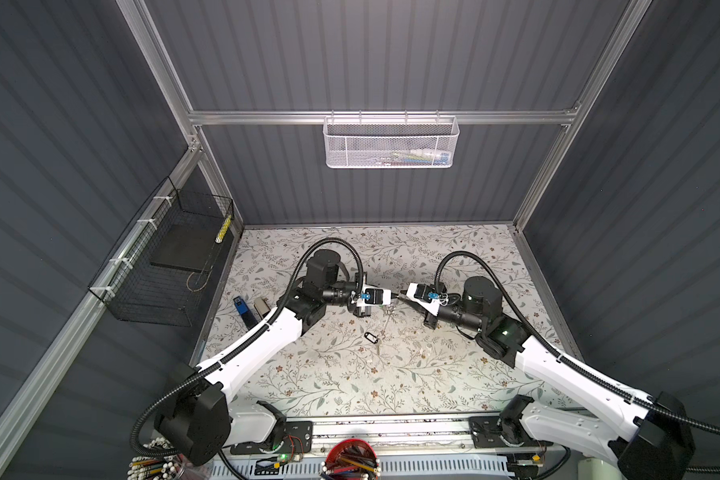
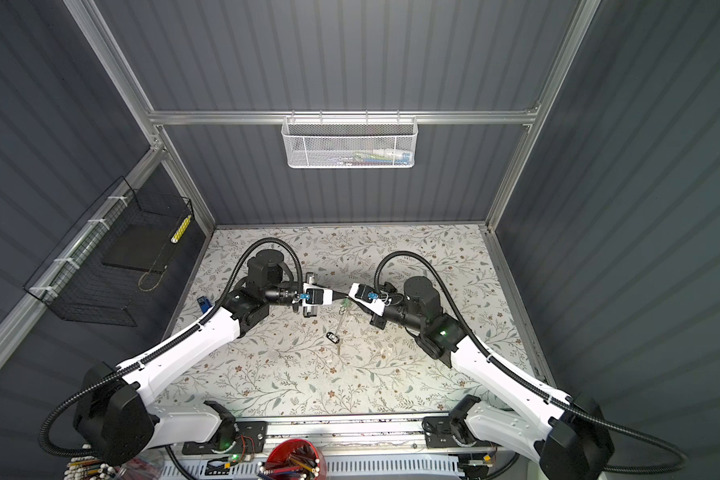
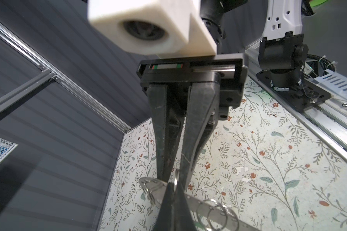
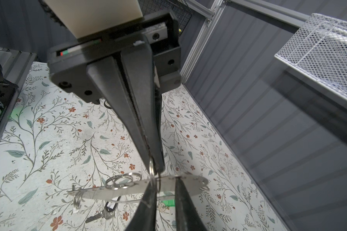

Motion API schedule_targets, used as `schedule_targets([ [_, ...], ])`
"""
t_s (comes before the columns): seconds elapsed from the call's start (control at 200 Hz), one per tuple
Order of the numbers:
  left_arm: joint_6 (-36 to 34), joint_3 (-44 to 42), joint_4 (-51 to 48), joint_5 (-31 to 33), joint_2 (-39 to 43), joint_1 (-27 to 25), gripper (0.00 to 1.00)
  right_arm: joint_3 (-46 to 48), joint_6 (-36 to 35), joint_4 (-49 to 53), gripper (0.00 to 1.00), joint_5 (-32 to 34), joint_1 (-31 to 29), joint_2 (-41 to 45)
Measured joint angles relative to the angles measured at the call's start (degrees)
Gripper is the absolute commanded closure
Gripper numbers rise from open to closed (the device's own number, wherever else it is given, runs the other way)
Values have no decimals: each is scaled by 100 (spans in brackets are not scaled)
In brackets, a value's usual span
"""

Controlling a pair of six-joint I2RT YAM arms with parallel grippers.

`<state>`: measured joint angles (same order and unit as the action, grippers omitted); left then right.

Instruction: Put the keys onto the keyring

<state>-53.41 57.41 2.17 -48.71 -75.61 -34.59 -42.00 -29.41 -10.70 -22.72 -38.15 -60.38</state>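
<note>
Grey metal, the flat keyring point(image 4: 128, 190) hangs in the air above the floral table point(image 1: 433, 374), clamped at its edge by the left gripper point(image 3: 173, 187), whose jaws are pressed together on the plate. The right gripper point(image 4: 155, 169) meets it tip to tip, jaws nearly together around a small split ring point(image 4: 151, 166) at the plate's edge. Below lie the black-tagged key point(image 1: 373, 338) and the green-tagged key point(image 4: 169, 202), both on the table.

Dark ribbed walls point(image 1: 371, 54) in aluminium framing point(image 1: 383, 117) enclose a floral-patterned tabletop point(image 1: 350, 374).
</note>
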Motion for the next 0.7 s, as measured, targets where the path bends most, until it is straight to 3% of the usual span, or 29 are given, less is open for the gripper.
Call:
schedule_targets([
  [0.38,-83,168,-254,0,-103,0,100,9,-70,61,100,-4,-4,2],
  [0.43,-107,179,-293,2,-105,0,83,9,-74,76,100,-2,-4,2],
  [0.49,-144,181,-323,44,-105,0,75,9,-85,133,100,0,-4,11],
  [0.7,-448,190,-772,570,55,-26,68,9,-92,387,100,39,-4,155],
])
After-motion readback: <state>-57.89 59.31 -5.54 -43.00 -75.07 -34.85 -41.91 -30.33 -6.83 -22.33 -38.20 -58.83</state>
